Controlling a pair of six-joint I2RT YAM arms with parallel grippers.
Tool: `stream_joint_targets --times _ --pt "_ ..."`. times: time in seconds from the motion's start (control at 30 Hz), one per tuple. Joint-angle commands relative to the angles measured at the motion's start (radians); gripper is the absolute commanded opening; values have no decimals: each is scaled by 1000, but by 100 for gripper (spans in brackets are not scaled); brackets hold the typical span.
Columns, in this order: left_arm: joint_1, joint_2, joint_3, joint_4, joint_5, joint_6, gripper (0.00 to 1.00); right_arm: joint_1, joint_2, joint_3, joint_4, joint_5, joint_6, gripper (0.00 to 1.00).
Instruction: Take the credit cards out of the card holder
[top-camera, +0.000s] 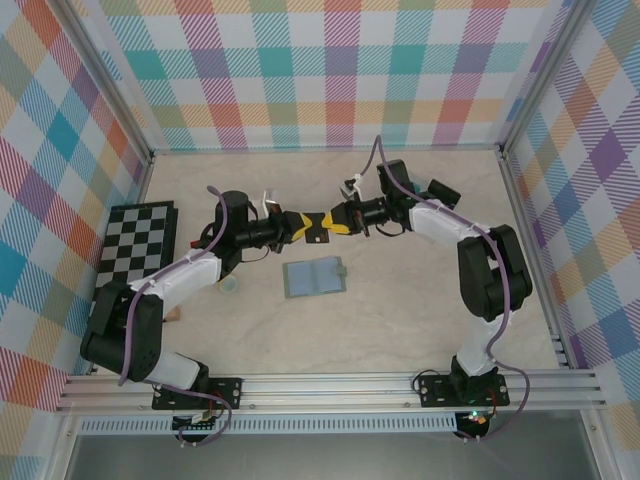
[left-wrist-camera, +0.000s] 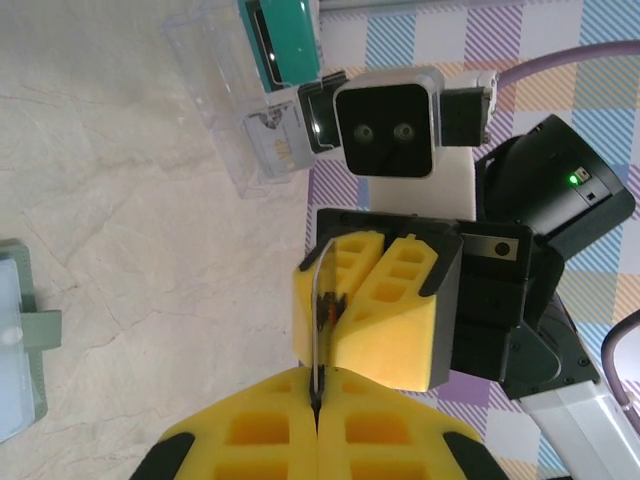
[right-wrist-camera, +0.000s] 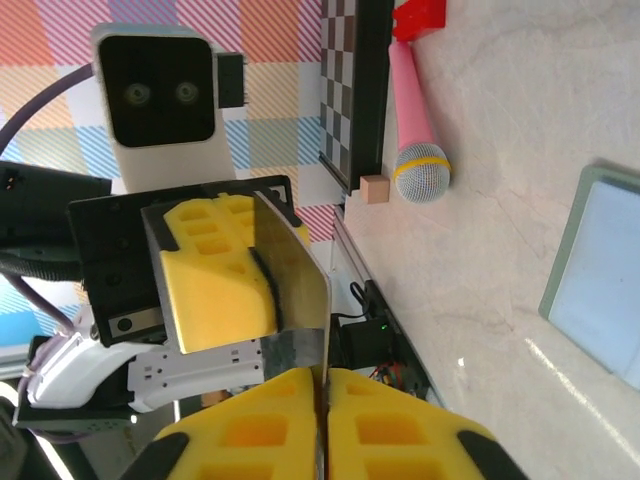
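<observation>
A dark credit card (top-camera: 319, 236) hangs in the air between both grippers, above the table. My left gripper (top-camera: 305, 228) is shut on one end of it and my right gripper (top-camera: 334, 222) is shut on the other. In the left wrist view the card (left-wrist-camera: 318, 320) shows edge-on, pinched by my left gripper (left-wrist-camera: 318, 400), with the right gripper's yellow pads (left-wrist-camera: 390, 310) beyond. In the right wrist view the glossy card (right-wrist-camera: 295, 290) runs from my right gripper (right-wrist-camera: 325, 388) to the left one's pads (right-wrist-camera: 215, 285). The grey-teal card holder (top-camera: 313, 277) lies open on the table, just nearer than the grippers.
A chequered board (top-camera: 139, 243) lies at the left. A pink microphone (right-wrist-camera: 410, 110) with a grey head (top-camera: 229, 286) rests under the left arm, with a small wooden block (top-camera: 173, 314) near it. A clear plastic tray (left-wrist-camera: 225, 100) stands to the right of the grippers.
</observation>
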Motion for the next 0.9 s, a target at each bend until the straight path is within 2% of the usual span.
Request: stream_joint_targets --times 0.0,0.07,0.1,0.2,0.27,0.33,0.43,0.5,0.73,0.87 --pt "-1 -51 -2 -45 -43 26 13 5 -50 64 -104 35 -74 0" --pt "1 -78 18 -149 -83 78 33 4 -49 140 -279 114 -205 0" --pt "1 -90 27 -205 -106 103 41 2 -48 171 -345 151 -252 0" --pt "2 -126 78 -419 -202 204 72 -5 -37 275 -513 263 -392 0" --pt "2 -143 119 -560 -274 272 84 -16 -25 348 -623 377 -489 0" --pt "2 -154 151 -697 -349 325 90 -33 -17 404 -697 471 -569 0" --pt "7 -159 194 -847 -442 390 97 -69 -20 473 -779 629 -702 0" --pt "10 -163 206 -903 -480 419 99 -97 -28 506 -810 685 -782 0" --pt "16 -163 245 -995 -541 494 100 -214 -70 547 -844 869 -1056 0" --pt "19 -149 254 -1007 -541 508 100 -307 -81 540 -844 941 -1149 0"
